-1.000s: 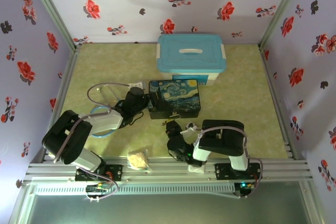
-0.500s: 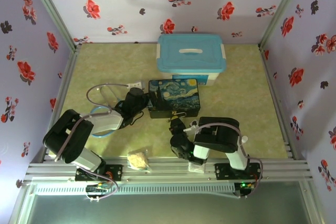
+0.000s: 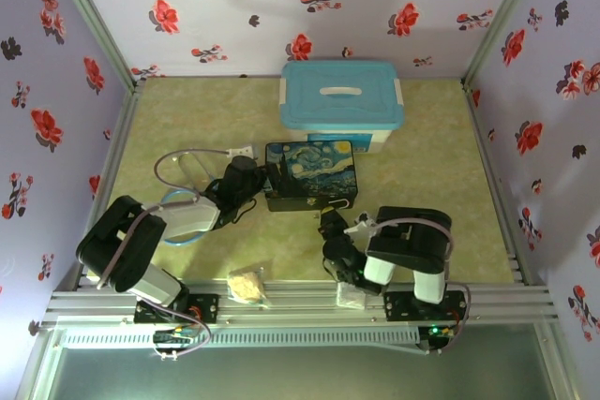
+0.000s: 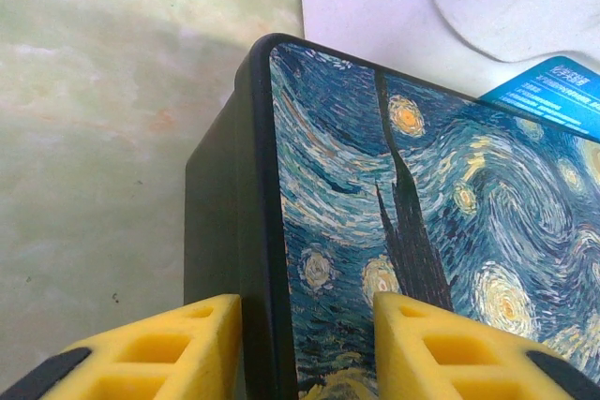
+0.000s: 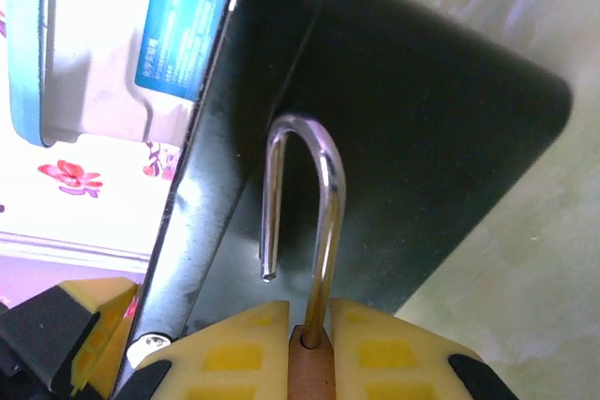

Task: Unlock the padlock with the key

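I see pale lilac walls (image 3: 234,7) printed with red and dark flowers on the far, left and right sides. The mottled yellow-green floor (image 3: 441,166) is evenly lit.

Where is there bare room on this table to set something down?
Bare mat lies back left, between the left wall and the blue-lidded bin, and along the right side, between the painted box and the right wall. Crowded front centre: left gripper on the box, right gripper holding the padlock.
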Robot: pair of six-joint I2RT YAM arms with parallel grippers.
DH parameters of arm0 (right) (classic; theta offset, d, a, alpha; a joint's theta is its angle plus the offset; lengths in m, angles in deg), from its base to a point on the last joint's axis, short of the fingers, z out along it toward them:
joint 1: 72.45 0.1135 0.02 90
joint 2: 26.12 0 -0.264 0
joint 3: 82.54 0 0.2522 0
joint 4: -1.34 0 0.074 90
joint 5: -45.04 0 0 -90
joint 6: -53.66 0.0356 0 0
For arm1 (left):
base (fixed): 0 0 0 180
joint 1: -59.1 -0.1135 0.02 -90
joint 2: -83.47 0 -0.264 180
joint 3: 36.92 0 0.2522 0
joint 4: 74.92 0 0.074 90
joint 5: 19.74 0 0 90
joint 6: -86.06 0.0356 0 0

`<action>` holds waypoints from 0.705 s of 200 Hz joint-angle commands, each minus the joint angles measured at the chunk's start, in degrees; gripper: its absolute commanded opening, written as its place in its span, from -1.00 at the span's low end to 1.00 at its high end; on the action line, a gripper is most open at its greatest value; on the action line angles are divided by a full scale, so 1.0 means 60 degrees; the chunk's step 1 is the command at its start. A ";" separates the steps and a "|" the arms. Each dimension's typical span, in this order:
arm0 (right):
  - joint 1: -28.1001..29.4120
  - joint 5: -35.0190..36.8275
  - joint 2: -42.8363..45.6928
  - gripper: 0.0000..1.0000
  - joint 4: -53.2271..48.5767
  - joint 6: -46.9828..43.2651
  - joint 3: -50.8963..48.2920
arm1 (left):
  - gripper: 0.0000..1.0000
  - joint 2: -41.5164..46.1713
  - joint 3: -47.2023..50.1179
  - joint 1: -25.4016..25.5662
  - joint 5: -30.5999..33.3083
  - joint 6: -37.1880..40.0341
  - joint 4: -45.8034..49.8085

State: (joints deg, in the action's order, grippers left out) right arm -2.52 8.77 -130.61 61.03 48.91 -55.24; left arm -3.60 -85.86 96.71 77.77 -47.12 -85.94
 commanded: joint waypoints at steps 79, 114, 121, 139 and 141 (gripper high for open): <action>-0.0441 -0.1854 0.5003 -1.00 -0.8756 0.0404 0.0137 | -0.15 -0.0149 0.0123 -0.0086 0.0345 0.0315 0.3015; -0.1246 -0.3345 0.6838 -1.00 -0.9871 -0.0973 -0.0304 | -0.14 -0.0007 0.0059 -0.0086 0.0345 0.0365 0.3118; -0.1529 -0.3847 0.7106 -1.00 -0.9734 -0.1285 -0.0449 | -0.12 0.0002 0.0040 -0.0086 0.0345 0.0382 0.3118; -0.2550 -0.5584 0.7815 -1.00 -0.9828 -0.2026 -0.0623 | -0.10 0.0004 -0.0105 -0.0082 0.0345 0.0425 0.3227; -0.2670 -0.5674 0.7873 -1.00 -0.9862 -0.2162 -0.0610 | -0.10 0.0011 -0.0111 -0.0085 0.0345 0.0439 0.3244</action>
State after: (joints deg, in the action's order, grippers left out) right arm -13.31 -13.22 -87.57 5.95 44.70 -57.51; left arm -2.16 -87.65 96.64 78.25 -46.99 -79.71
